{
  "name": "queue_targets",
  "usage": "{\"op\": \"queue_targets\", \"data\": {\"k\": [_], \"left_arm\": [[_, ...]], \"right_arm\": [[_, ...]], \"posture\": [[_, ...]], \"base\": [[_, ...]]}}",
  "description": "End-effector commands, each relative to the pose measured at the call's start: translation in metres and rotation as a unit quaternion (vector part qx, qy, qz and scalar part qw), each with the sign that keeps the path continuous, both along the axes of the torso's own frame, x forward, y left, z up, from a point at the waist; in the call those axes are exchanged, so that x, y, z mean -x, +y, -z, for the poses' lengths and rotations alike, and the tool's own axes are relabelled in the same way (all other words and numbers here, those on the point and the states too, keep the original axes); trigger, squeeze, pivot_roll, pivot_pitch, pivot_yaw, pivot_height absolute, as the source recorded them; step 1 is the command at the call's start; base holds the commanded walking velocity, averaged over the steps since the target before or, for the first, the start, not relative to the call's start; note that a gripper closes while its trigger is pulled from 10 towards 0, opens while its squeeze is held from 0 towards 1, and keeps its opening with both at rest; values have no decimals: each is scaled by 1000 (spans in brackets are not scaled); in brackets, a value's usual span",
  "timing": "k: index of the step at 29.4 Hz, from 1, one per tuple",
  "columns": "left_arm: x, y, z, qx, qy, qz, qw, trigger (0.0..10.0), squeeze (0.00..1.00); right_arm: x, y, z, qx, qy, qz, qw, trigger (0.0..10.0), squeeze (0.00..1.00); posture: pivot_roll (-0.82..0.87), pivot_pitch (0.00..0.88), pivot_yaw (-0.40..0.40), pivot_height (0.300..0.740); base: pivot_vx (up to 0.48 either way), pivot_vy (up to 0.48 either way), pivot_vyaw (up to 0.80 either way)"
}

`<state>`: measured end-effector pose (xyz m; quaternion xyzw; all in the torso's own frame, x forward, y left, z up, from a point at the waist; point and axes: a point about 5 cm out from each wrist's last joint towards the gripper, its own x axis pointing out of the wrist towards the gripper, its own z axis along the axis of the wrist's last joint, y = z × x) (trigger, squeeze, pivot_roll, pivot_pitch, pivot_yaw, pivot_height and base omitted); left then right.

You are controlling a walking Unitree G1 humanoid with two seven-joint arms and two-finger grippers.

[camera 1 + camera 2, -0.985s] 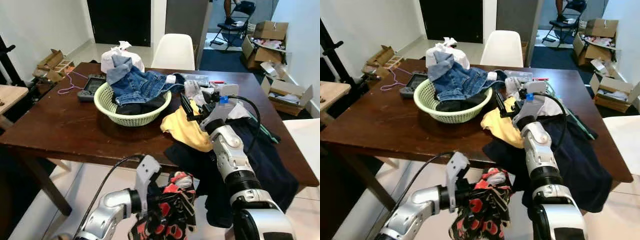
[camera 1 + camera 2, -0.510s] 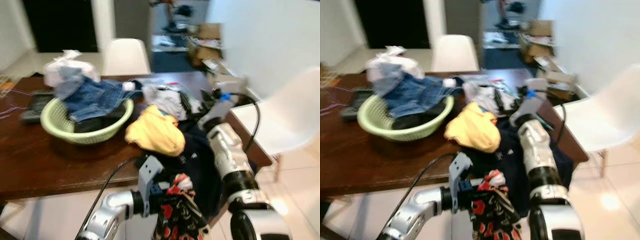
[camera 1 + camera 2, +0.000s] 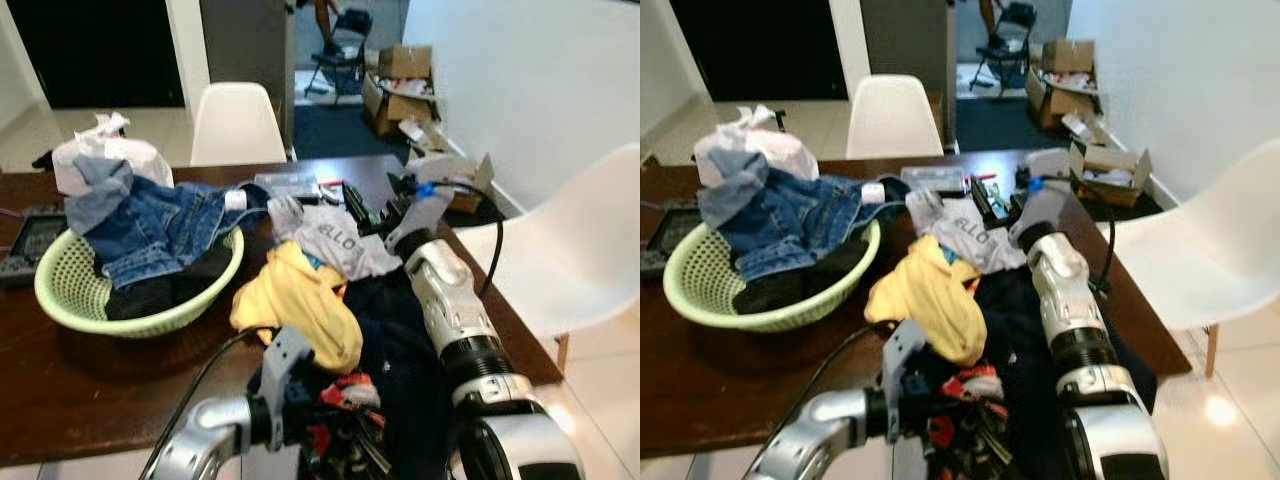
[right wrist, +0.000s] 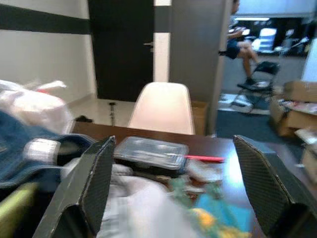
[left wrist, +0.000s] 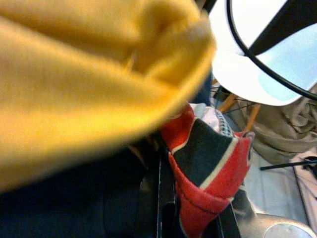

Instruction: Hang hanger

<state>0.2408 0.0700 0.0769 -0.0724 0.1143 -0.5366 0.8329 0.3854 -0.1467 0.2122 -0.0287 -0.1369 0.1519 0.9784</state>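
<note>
Nearest us, our left claw [image 3: 335,440] grips a red, black and white patterned cloth [image 3: 345,395] at the near edge of the bench [image 3: 100,380]. No hanger can be made out in that bundle, so we cannot tell where it is. Just beyond this claw lies a yellow garment [image 3: 300,300] on dark navy clothing [image 3: 405,350]. Our right claw [image 3: 375,210] hovers open and empty above a grey printed shirt [image 3: 335,240]. Past it sit a clear plastic box [image 4: 151,151] and a white chair [image 4: 163,106]; off to its left, a green basket [image 3: 70,300] holds jeans [image 3: 150,220]. We judge we are bringing the cloth up to the bench; next calls for finding the hanger and a rail.
</note>
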Motion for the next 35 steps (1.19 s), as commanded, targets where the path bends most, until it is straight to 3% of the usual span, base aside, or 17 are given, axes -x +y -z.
{"op": "queue_targets", "data": {"k": [1, 7, 11, 19, 22, 24, 25, 26, 27, 28, 30, 31, 33, 35], "left_arm": [[2, 3, -6, 11, -9, -2, 1000, 10000, 0], [3, 4, -5, 8, -4, -6, 1000, 10000, 0], [-1, 2, -1, 2, 2, -33, 999, 10000, 0], [-1, 1, 0, -3, 1, -36, 999, 10000, 0], [11, 4, -2, 8, 8, -25, 1000, 10000, 0], [11, 4, -2, 8, 8, -25, 1000, 10000, 0], [19, 6, -3, 14, 11, -21, 1000, 10000, 0], [19, 6, -3, 14, 11, -21, 1000, 10000, 0], [26, 8, -3, 16, 13, -20, 1000, 10000, 0], [26, 8, -3, 16, 13, -20, 1000, 10000, 0], [37, 16, -2, 19, 19, -34, 999, 10000, 0], [37, 16, -2, 19, 19, -34, 999, 10000, 0], [41, 23, -1, 19, 24, -56, 998, 10000, 0], [41, 23, -1, 19, 24, -56, 998, 10000, 0]], "right_arm": [[-5, -16, 3, 56, 26, 34, 997, 10000, 0], [-7, -32, -4, 82, 30, 50, 995, 10000, 0], [-8, -44, -3, 152, 52, 57, 985, 10000, 0], [-8, -39, 13, 199, 90, 41, 975, 10000, 0], [-12, -21, 37, 219, 151, 26, 964, 10000, 0], [-12, -21, 37, 219, 151, 26, 964, 10000, 0], [-13, -18, 45, 243, 178, 26, 953, 10000, 0], [-13, -18, 45, 243, 178, 26, 953, 10000, 0], [-14, -21, 49, 278, 197, 28, 940, 10000, 0], [-14, -21, 49, 278, 197, 28, 940, 10000, 0], [-15, -43, 44, 312, 227, 33, 922, 10000, 0], [-15, -43, 44, 312, 227, 33, 922, 10000, 0], [-15, -64, 35, 330, 246, 46, 910, 10000, 0], [-15, -64, 35, 330, 246, 46, 910, 10000, 0]], "posture": [[99, 0, -43, 740], [95, 0, -49, 740], [91, 0, -50, 740], [87, 0, -49, 740], [104, 0, -57, 740], [104, 0, -57, 740], [123, 0, -69, 740], [123, 0, -69, 740], [142, 0, -80, 740], [142, 0, -80, 740], [158, 0, -92, 740], [158, 0, -92, 740], [163, 0, -99, 740], [163, 0, -99, 740]], "base": [[0, 0, 0], [124, -204, 0], [63, -101, 0], [0, 0, 0], [0, 0, 0], [0, 0, 0], [0, 0, 0], [0, 0, 0], [0, 0, 0], [0, 0, 0], [0, 0, 0], [0, 0, 0], [0, 0, 0], [0, 0, 0]]}}
